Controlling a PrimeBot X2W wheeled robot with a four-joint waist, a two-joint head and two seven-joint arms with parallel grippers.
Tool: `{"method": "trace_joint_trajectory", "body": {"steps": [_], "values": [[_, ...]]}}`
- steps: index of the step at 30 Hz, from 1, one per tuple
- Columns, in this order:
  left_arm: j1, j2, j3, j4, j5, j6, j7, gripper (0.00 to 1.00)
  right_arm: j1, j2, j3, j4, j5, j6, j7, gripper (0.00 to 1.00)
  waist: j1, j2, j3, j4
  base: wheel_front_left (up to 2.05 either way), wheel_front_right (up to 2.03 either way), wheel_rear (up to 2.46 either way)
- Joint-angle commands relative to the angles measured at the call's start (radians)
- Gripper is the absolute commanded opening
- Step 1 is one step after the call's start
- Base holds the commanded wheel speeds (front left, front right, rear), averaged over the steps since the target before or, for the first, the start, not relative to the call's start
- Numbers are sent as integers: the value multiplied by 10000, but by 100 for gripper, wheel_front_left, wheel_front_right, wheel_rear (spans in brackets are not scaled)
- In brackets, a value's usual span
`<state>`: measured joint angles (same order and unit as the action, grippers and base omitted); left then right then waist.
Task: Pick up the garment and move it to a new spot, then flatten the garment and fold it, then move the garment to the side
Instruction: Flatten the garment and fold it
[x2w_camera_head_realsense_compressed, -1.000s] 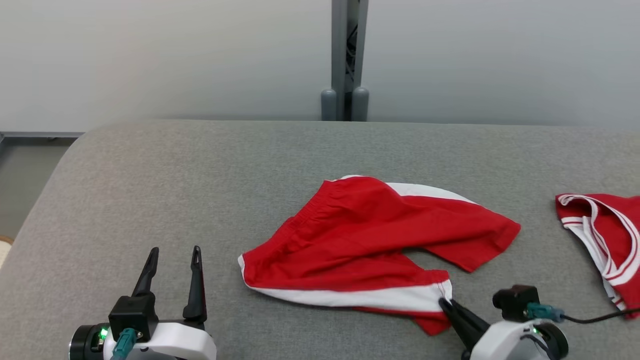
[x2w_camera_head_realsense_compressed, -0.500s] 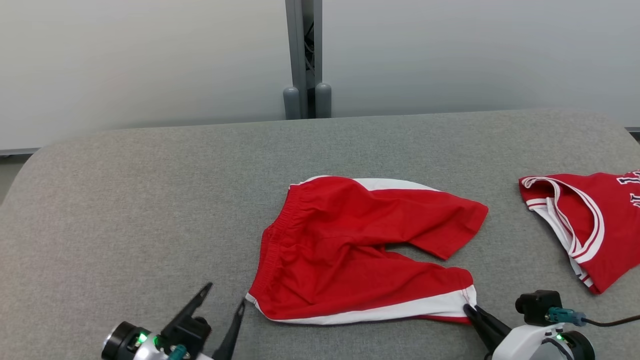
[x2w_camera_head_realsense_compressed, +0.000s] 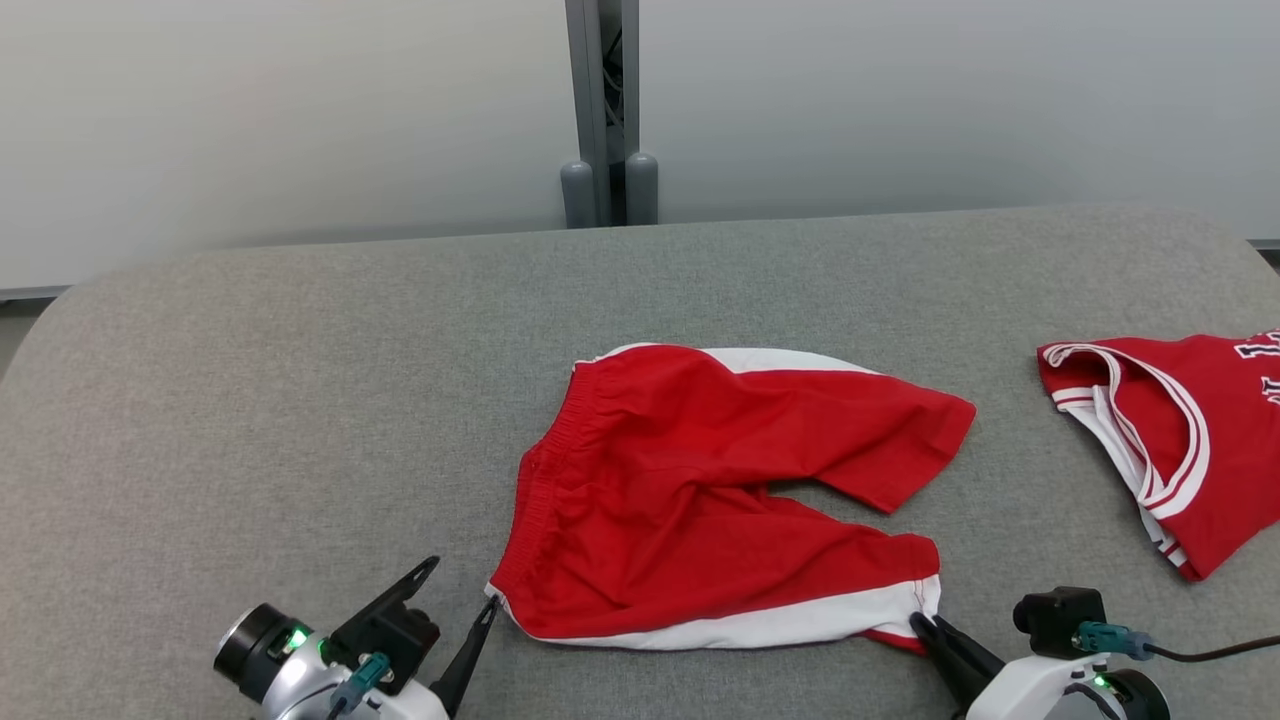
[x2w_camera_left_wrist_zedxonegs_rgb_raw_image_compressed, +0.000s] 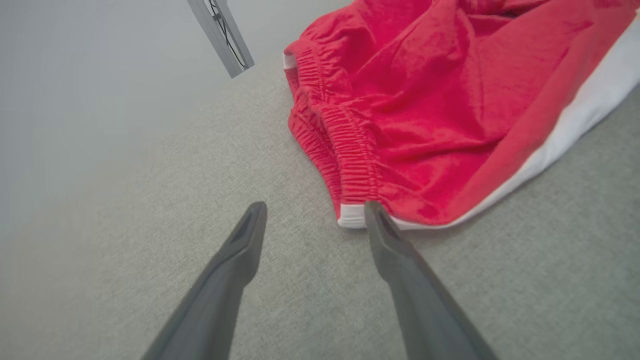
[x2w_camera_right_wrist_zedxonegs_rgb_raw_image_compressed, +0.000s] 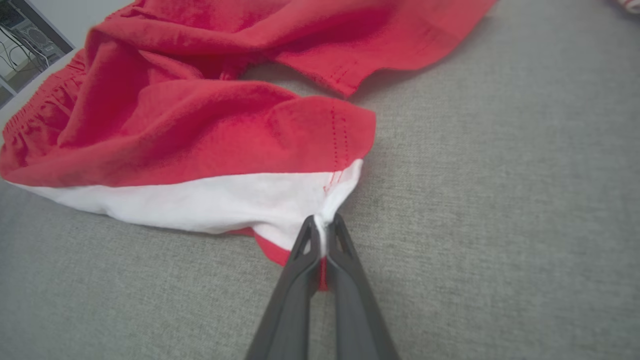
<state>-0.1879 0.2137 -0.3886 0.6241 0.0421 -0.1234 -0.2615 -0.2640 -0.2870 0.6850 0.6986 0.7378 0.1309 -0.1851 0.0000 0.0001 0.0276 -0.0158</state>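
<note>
The garment (x2w_camera_head_realsense_compressed: 700, 500) is a pair of red shorts with a white side stripe, spread on the grey table (x2w_camera_head_realsense_compressed: 300, 380). My right gripper (x2w_camera_head_realsense_compressed: 925, 628) is shut on the hem corner of the near leg; the right wrist view shows the white cloth (x2w_camera_right_wrist_zedxonegs_rgb_raw_image_compressed: 250, 200) pinched between the tips of that gripper (x2w_camera_right_wrist_zedxonegs_rgb_raw_image_compressed: 322, 225). My left gripper (x2w_camera_head_realsense_compressed: 462, 585) stands open at the near waistband corner. In the left wrist view that gripper (x2w_camera_left_wrist_zedxonegs_rgb_raw_image_compressed: 314, 212) has its right fingertip (x2w_camera_left_wrist_zedxonegs_rgb_raw_image_compressed: 372, 212) at the white corner of the shorts (x2w_camera_left_wrist_zedxonegs_rgb_raw_image_compressed: 425, 110), with nothing between the fingers.
A second red garment with white trim (x2w_camera_head_realsense_compressed: 1170, 440) lies at the table's right edge. A grey post (x2w_camera_head_realsense_compressed: 600, 110) stands behind the table against a pale wall. Bare grey surface stretches left of the shorts.
The head camera has swung, shifting the whole picture. My left gripper has moved right and turned toward the waistband corner. The near leg now lies straighter, still held by my right gripper.
</note>
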Motion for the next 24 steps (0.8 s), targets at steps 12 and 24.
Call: {"method": "trace_joint_trajectory", "body": {"steps": [12, 24], "values": [[-1019, 395, -1228, 805, 63, -61, -31, 100, -105, -63, -295, -156, -324, -4, 165, 0, 0, -1, 389, -97, 0, 0, 0], [-1414, 551, -1988, 340, -920, -72, -31, 100, -125, 1, -499, -209, -518, -4, 282, 0, 0, -1, 570, -121, 0, 0, 0]]}}
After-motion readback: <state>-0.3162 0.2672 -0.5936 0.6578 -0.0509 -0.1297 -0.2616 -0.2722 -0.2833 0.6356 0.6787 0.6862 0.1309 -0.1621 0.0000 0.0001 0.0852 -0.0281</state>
